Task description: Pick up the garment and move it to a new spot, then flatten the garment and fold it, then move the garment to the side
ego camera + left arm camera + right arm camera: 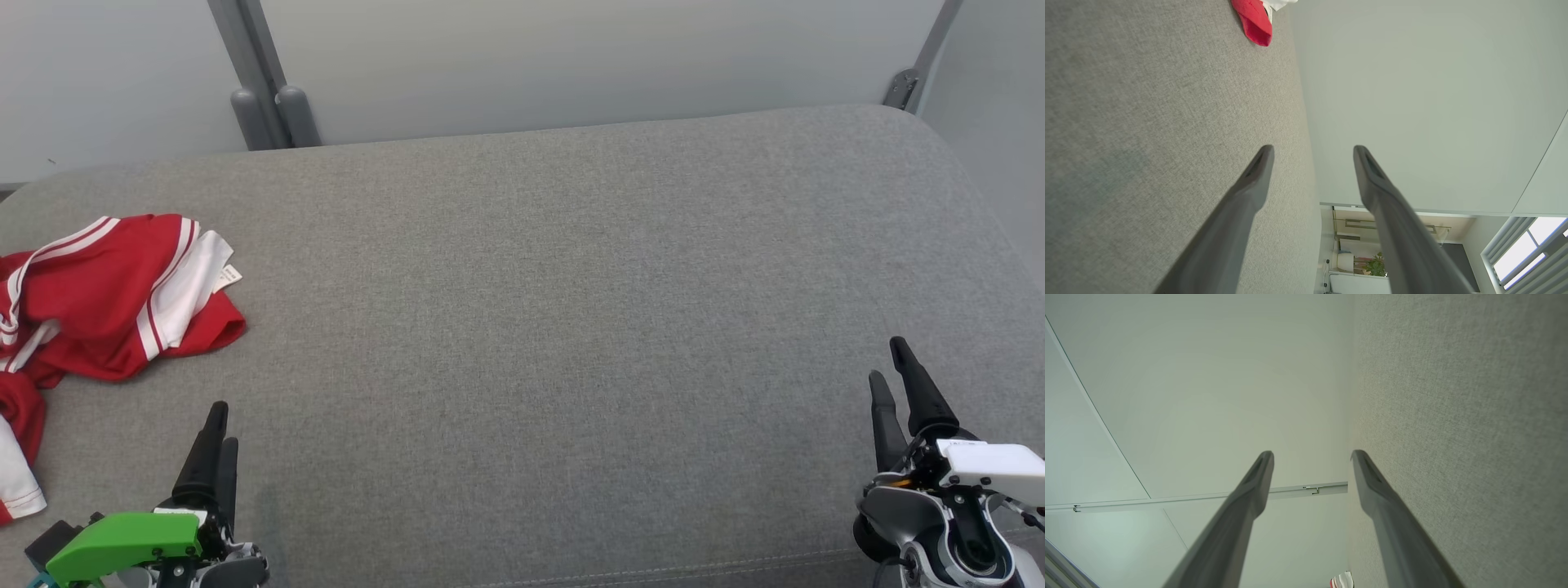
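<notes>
Head view: the red-and-white garment (pixel 106 294) lies crumpled at the left edge of the grey fabric surface (pixel 531 327), pale wall panels (pixel 571 57) behind. Left wrist view: the left gripper (pixel 1312 151) stands spread, empty, a window (pixel 1527 253) beyond. Right wrist view: the right gripper (pixel 1310 455) stands spread, empty.

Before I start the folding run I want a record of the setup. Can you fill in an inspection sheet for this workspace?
Surface: grey fabric cushion, smooth.
Job's things: red and white garment, crumpled at the left edge, partly cut off by the head view.
Clutter: nothing seen.
Grippers: left gripper and right gripper low at the near edge, jaws apart, holding nothing, clear of the garment.
Cables: nothing seen.
Surroundings: pale wall behind; two grey posts at the back left.
</notes>
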`<state>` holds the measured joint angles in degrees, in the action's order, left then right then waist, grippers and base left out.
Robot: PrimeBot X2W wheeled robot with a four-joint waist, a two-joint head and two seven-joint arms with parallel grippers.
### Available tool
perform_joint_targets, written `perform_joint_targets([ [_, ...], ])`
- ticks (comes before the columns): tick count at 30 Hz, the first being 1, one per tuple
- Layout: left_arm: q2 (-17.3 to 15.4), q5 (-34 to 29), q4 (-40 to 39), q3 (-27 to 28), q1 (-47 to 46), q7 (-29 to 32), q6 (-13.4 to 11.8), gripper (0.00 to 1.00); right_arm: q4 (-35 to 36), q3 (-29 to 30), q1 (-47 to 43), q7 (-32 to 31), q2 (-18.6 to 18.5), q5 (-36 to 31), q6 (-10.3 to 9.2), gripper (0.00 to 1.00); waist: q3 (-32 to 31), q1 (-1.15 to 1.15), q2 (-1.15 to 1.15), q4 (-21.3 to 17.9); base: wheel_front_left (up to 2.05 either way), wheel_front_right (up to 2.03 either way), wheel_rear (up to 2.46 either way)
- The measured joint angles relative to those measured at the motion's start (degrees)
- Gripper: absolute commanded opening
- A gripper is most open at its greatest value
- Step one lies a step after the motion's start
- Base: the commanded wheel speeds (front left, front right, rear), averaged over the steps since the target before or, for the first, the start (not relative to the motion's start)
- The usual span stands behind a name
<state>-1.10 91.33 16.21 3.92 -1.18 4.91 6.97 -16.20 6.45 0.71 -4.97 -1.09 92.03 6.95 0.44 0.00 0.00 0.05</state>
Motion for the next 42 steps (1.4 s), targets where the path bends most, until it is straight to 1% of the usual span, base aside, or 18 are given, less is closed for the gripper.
perform_joint_targets([
  [6,-0.24,-1.93,-1.27,-0.65,-0.04,-1.35,0.0,1.0,1.55,-0.96,0.12,1.34,-0.26,-1.67,0.0,1.0,0.12,0.0,0.0,0.0,0.0,0.0,0.0],
  [14,-2.52,-8.14,-2.87,-2.71,-0.1,-3.36,0.0,1.0,3.63,-3.38,0.42,3.04,-2.07,-6.27,0.01,1.0,0.32,0.0,0.0,0.03,0.0,0.0,0.0],
  [19,-3.82,-12.81,-3.27,-4.19,-0.13,-4.56,0.0,1.0,4.94,-6.31,1.32,4.24,-4.13,-11.36,0.01,1.0,0.42,0.0,0.0,0.08,0.0,0.0,0.0],
  [21,-4.48,-16.14,-3.45,-4.88,-0.13,-5.05,0.01,1.0,5.21,-7.75,1.45,5.0,-5.1,-14.25,0.01,1.0,0.46,0.0,0.0,0.12,0.0,0.0,0.0],
  [22,-5.22,-18.92,-3.72,-5.45,-0.15,-5.37,0.01,1.0,5.32,-8.65,1.46,5.45,-5.77,-16.35,0.01,1.0,0.49,0.0,0.0,0.15,0.0,0.0,0.0],
  [24,-5.43,-19.91,-3.82,-5.57,-0.17,-5.65,0.01,1.0,5.33,-9.13,1.47,5.48,-6.16,-17.59,0.01,1.0,0.51,0.0,0.0,0.16,0.0,0.0,0.0],
  [32,-5.77,-29.54,-6.84,-6.1,-1.54,-7.05,-0.45,1.0,5.6,-11.43,2.44,7.1,-8.08,-27.05,-0.07,1.0,0.7,0.0,0.0,0.16,0.0,0.0,0.0],
  [37,-5.84,-33.79,-7.3,-7.73,-1.52,-7.79,-1.14,1.0,5.75,-12.84,2.57,8.05,-8.28,-31.43,-1.1,1.0,0.68,0.0,0.0,0.07,0.0,0.0,0.0],
  [42,-5.83,-38.34,-7.6,-8.14,-1.52,-8.8,-2.03,1.0,6.12,-13.62,2.86,9.05,-8.45,-35.46,-2.49,1.0,0.67,0.0,0.0,-0.03,0.0,0.0,0.0],
])
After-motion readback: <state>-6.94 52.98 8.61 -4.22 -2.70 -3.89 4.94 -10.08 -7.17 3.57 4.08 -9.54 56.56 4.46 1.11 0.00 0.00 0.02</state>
